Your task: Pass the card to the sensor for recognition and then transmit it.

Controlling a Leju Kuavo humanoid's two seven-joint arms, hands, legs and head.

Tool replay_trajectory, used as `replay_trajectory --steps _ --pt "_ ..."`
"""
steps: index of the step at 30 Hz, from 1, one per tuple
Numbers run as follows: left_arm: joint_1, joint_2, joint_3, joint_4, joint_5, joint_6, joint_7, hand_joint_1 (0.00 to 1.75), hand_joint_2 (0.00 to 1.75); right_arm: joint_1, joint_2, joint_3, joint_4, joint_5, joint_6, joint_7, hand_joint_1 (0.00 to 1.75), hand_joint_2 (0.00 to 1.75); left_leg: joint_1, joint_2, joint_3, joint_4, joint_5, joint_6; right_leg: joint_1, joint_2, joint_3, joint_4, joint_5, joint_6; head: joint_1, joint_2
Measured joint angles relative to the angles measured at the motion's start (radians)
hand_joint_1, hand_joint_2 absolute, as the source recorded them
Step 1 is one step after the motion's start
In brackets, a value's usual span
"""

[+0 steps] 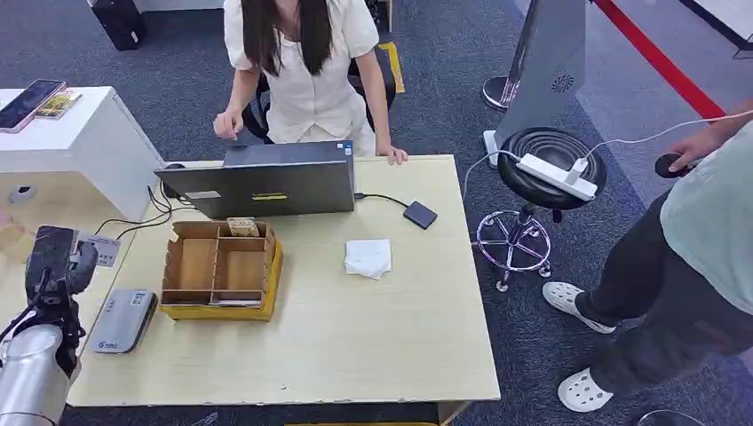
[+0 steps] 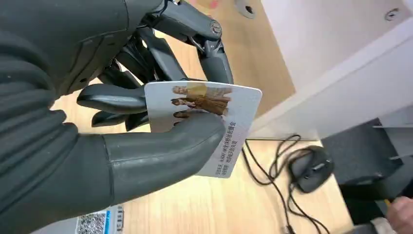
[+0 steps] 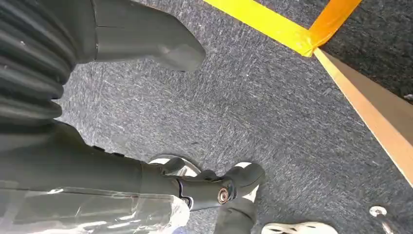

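My left hand [image 1: 55, 266] is raised at the table's left edge. In the left wrist view it [image 2: 73, 146] pinches a white card [image 2: 229, 112] between its thumb and fingers; the card has printed figures and black text. A grey flat device [image 1: 122, 319] with labels lies on the table just right of that hand, and its QR sticker [image 2: 92, 224] shows under the hand. A small dark square box [image 1: 420, 215] on a cable lies by the laptop [image 1: 266, 182]. My right hand [image 3: 97, 161] hangs over grey carpet, fingers apart and holding nothing.
A cardboard tray [image 1: 191, 266] with compartments stands mid-table, and a white folded cloth [image 1: 368, 257] lies to its right. A person sits behind the laptop. Another person stands at the right, near a stool [image 1: 533, 177] carrying a power strip. A mouse [image 2: 311, 168] with cables lies nearby.
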Motion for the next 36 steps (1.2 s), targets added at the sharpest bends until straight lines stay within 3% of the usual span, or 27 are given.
replay_trajectory --steps 7,16,25,36 --pt "0.0 0.018 0.007 0.049 -0.019 0.036 0.004 1.75 1.75 0.005 0.001 -0.004 0.002 -0.001 -0.002 0.0 0.0 1.75 0.0 0.0 -0.001 0.0 0.0 0.0 0.0 0.0 0.0 0.0 0.0 0.0 0.0 0.0" --pt "0.015 0.049 0.013 0.074 -0.044 0.036 0.008 1.75 1.75 0.008 0.002 -0.008 0.006 -0.01 -0.002 -0.001 0.0 1.75 0.0 0.0 -0.001 0.0 0.0 0.0 0.0 0.0 0.0 0.0 0.0 0.0 0.0 0.0" --pt "0.143 0.1 0.023 -0.013 -0.072 -0.044 0.074 1.75 1.75 0.014 0.002 -0.025 0.01 -0.024 -0.004 -0.004 0.0 1.75 0.0 0.002 -0.001 0.0 0.0 0.0 0.0 0.002 -0.001 0.0 0.0 0.0 0.0 0.0" --pt "0.289 0.103 0.089 -0.137 -0.081 -0.095 0.106 1.75 1.75 0.018 0.002 -0.036 0.01 -0.024 -0.004 -0.003 0.0 1.75 0.0 0.002 -0.002 0.0 0.0 0.0 0.0 0.001 -0.002 0.0 0.0 0.0 0.0 0.0"
